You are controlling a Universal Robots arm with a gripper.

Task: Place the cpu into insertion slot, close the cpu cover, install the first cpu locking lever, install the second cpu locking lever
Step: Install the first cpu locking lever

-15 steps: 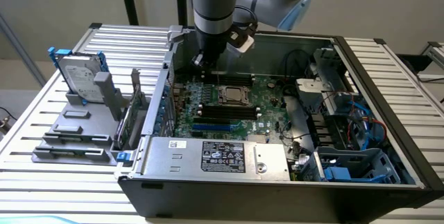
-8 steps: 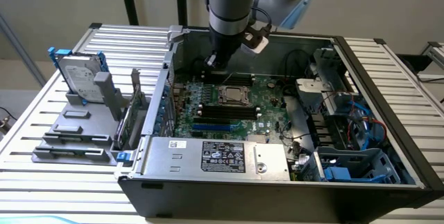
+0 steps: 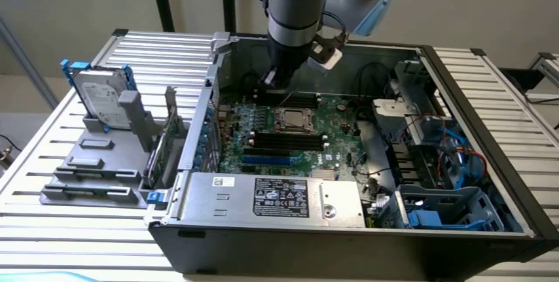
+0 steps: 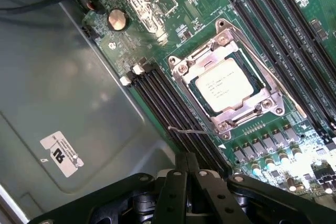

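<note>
An open computer case [image 3: 349, 246] lies on a slatted metal desk [image 3: 70, 236]. At the exterior view's left a hard drive [image 3: 94, 92] stands on edge in a grey holder [image 3: 101, 164]. Inside the case sit a labelled power supply [image 3: 262, 197], a blue drive cage [image 3: 446, 207], black memory slots [image 4: 178, 116] and a coin battery [image 4: 117, 20] (a white sticker [image 4: 62, 153] marks the case wall).

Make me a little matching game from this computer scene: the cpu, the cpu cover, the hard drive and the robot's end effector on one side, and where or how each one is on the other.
1. cpu
2. cpu cover
3. hard drive
4. end effector

a. standing in a grey holder outside the case
b. shut, above the green board
c. down flat, framing the cpu
d. seated, silver face up

Pairs: 1-d, 2-c, 3-a, 4-b.
</note>
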